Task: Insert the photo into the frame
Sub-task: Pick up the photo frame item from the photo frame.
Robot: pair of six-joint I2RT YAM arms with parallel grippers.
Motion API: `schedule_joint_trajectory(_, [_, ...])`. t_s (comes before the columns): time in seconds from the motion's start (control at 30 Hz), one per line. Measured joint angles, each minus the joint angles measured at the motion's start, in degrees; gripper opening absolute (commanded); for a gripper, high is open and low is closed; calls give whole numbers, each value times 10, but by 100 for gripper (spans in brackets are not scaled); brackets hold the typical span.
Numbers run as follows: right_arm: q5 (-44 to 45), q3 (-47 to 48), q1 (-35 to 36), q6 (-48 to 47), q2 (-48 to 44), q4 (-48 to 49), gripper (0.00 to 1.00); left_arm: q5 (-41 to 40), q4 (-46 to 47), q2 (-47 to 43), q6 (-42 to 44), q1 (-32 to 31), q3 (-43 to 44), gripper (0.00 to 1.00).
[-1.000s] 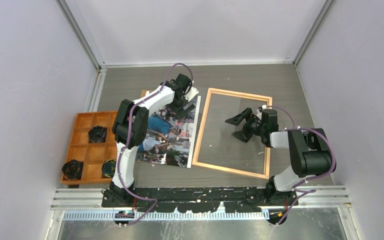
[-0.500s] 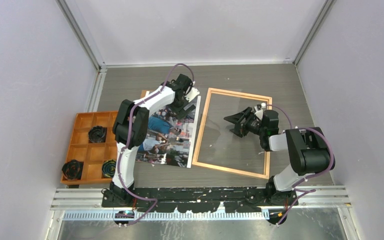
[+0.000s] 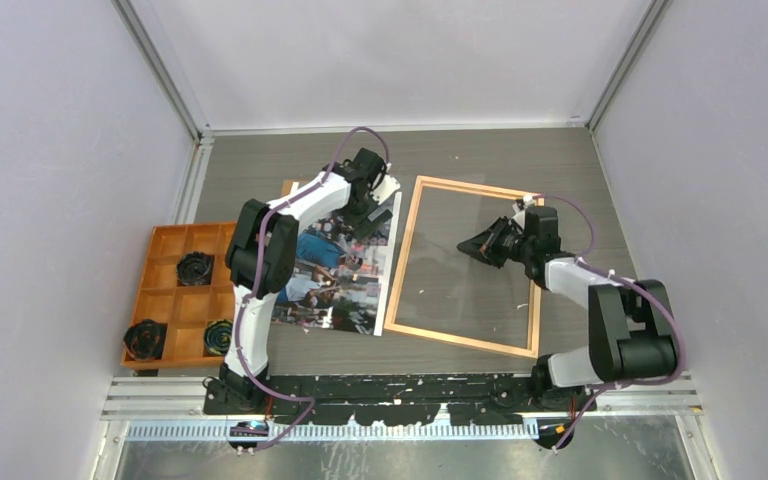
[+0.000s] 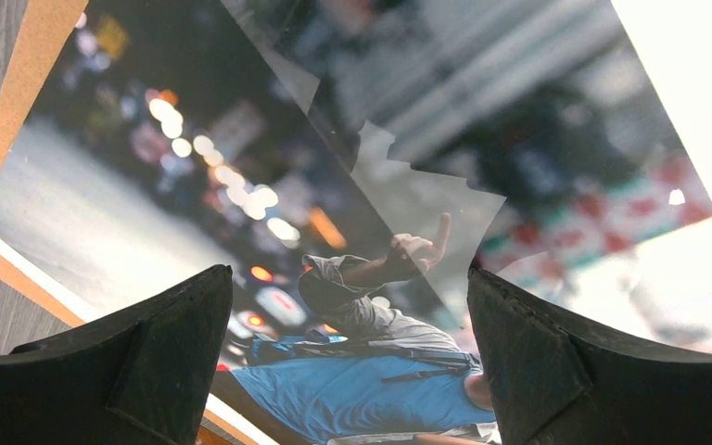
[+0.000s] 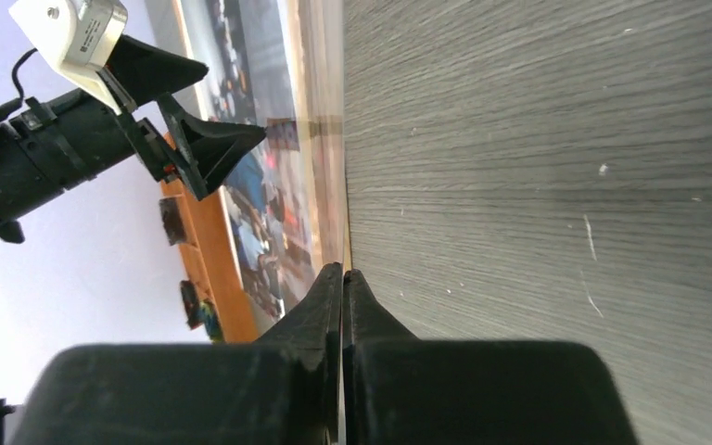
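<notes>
Three black items (image 3: 196,268) in orange tray (image 3: 165,243) beside the photo (image 3: 335,285)

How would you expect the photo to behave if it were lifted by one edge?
The photo is a large, thin sheet lying flat, so it would probably droop and feel light. Its face looks glossy with reflections, so it may be slippery.

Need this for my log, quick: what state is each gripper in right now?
Left gripper: open, over the photo, holding nothing.
Right gripper: shut, holding the edge of a thin clear sheet.
</notes>
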Motion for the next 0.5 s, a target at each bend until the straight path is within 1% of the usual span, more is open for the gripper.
schedule_joint_trajectory(0.17, [64,50,2,-78,-59,-172,1,0,-9,0,0,-1,9,100])
schedule_joint_trajectory(0.23, [85,61,2,-99,-73,-222,1,0,-13,0,0,-2,14,100])
schedule_joint_trajectory(0.5, [143,66,-9,-149,-102,-351,1,-5,-19,0,0,-2,36,100])
